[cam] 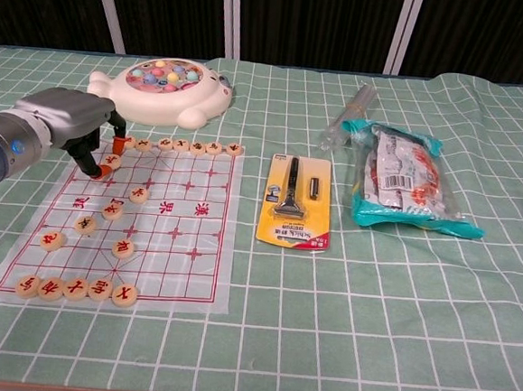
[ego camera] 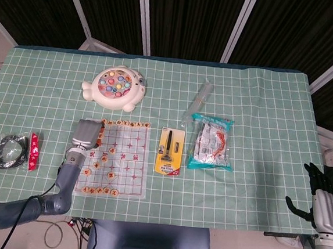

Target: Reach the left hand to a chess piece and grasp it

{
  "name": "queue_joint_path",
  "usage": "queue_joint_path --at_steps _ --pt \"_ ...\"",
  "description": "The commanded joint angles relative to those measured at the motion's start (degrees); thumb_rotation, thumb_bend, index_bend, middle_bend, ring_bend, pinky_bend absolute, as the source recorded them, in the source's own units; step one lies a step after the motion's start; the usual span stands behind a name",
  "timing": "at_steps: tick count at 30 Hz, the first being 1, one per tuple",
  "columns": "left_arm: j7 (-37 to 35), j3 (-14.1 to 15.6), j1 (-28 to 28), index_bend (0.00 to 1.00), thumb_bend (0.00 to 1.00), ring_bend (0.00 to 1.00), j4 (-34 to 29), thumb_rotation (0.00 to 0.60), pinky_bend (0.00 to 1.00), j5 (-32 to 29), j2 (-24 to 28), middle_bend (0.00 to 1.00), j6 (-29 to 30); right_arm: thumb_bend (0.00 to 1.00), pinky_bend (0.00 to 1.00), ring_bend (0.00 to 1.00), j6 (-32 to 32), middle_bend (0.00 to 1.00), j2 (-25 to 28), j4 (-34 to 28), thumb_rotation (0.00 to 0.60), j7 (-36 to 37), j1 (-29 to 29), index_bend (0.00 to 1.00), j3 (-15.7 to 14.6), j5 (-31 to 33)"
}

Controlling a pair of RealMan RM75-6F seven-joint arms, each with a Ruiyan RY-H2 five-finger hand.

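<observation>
Where the grey left hand (cam: 68,121) pinches it above the clear plastic board's (cam: 185,244) far-left corner, the small round wooden chess piece (cam: 112,160) looks light, hard and slippery; opposite rim edges suit best.

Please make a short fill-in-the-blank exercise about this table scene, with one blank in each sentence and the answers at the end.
1. The left hand is over the far-left corner of the ____ board.
2. The razor pack has a ____ backing card.
3. The fishing toy lies on the ____ side of the board.
4. The right hand is beyond the table's ____ edge.

Missing words: chess; yellow; far; right
</observation>
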Motion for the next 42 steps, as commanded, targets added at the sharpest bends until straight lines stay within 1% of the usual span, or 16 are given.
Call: queue_joint_path --at_steps 1,14,18,23,31,35,39,42 --pt "-0.2 0.1 -0.1 0.52 0.32 1.00 0.6 0.600 1.00 0.1 -0.3 1.00 -0.2 0.37 0.00 0.00 0.0 0.00 0.0 0.0 0.600 0.0 0.0 0.00 0.0 0.0" --pt "-0.7 0.1 -0.3 0.50 0.31 1.00 2.2 0.600 1.00 0.3 -1.2 1.00 -0.4 0.37 0.00 0.00 -0.1 0.00 0.1 -0.2 0.600 0.0 0.0 0.00 0.1 0.2" --pt "-0.5 0.1 -0.3 0.47 0.30 1.00 2.4 0.600 1.00 0.2 -1.2 1.00 -0.5 0.37 0.00 0.00 0.0 0.00 0.1 -0.1 0.600 -0.1 -0.1 0.00 0.1 0.3" --pt "-0.3 0.1 -0.3 0.43 0.27 1.00 2.3 0.600 1.00 0.0 -1.1 1.00 -0.5 0.37 0.00 0.00 0.0 0.00 0.0 -0.2 0.600 -0.3 0.0 0.00 0.1 0.3" --pt "-1.0 0.0 0.0 0.42 0.26 1.00 1.3 0.600 1.00 0.4 -0.7 1.00 0.0 0.37 0.00 0.00 0.0 0.00 0.1 -0.4 0.600 -0.5 -0.1 0.00 0.1 0.5" --pt "-2.4 -0.3 0.6 0.42 0.26 1.00 -1.0 0.600 1.00 1.7 0.5 1.00 1.4 0.37 0.00 0.00 0.2 0.00 0.2 -0.4 0.600 -0.5 -0.2 0.00 0.1 0.4" --pt "-4.9 -0.7 2.1 0.41 0.26 0.99 -5.5 0.600 1.00 4.3 3.1 1.00 4.4 0.37 0.00 0.00 0.3 0.00 0.2 -0.4 0.600 -0.6 -0.2 0.00 0.2 0.2" --pt "-7.7 -0.4 4.2 0.39 0.25 0.95 -10.2 0.600 0.95 7.4 5.9 0.96 7.9 0.37 0.00 0.00 0.4 0.00 0.1 -0.3 0.600 -0.7 -0.2 0.00 0.1 0.1"
